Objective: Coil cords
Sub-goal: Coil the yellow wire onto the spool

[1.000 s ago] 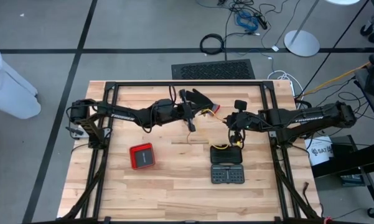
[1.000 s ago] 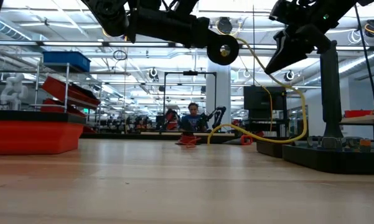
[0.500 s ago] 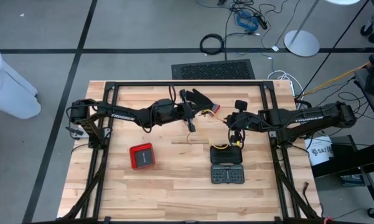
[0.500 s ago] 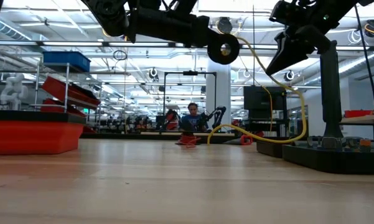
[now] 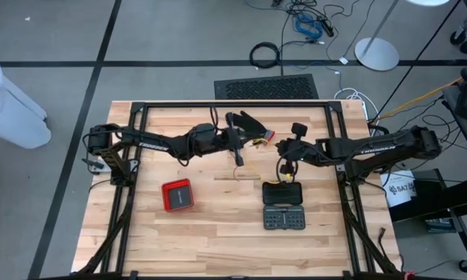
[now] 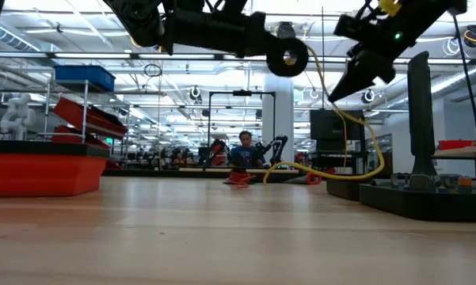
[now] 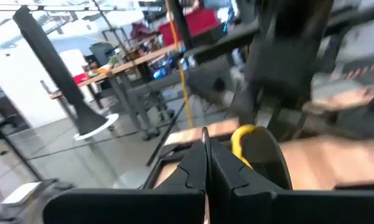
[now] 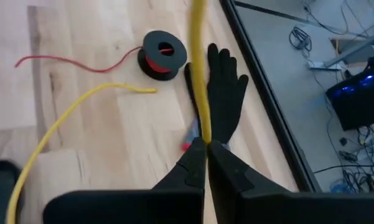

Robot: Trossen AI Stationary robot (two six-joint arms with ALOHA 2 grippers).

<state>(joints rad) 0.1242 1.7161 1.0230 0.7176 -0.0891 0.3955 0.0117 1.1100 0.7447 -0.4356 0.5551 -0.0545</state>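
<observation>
Fingers of the right gripper (image 8: 202, 144) are pinched shut on a yellow cord (image 8: 198, 68); left gripper (image 7: 205, 152) fingers, closed, hold the same cord (image 6: 287, 57) aloft. At ten o'clock from the glove (image 8: 219, 93) on the surface (image 8: 112, 137), a red-cored spool (image 8: 163, 55) trails a loose tail: coiling looks unfinished.

The table (image 5: 217, 233) is showing pale jointed wood planks with a smooth, faintly shiny finish. The yellow cord (image 8: 199, 68) is looking like smooth glossy plastic. The black glove (image 8: 221, 93) is looking like matt cloth. The red box (image 5: 177, 195) is looking like plastic, as is the spool (image 8: 164, 55).
</observation>
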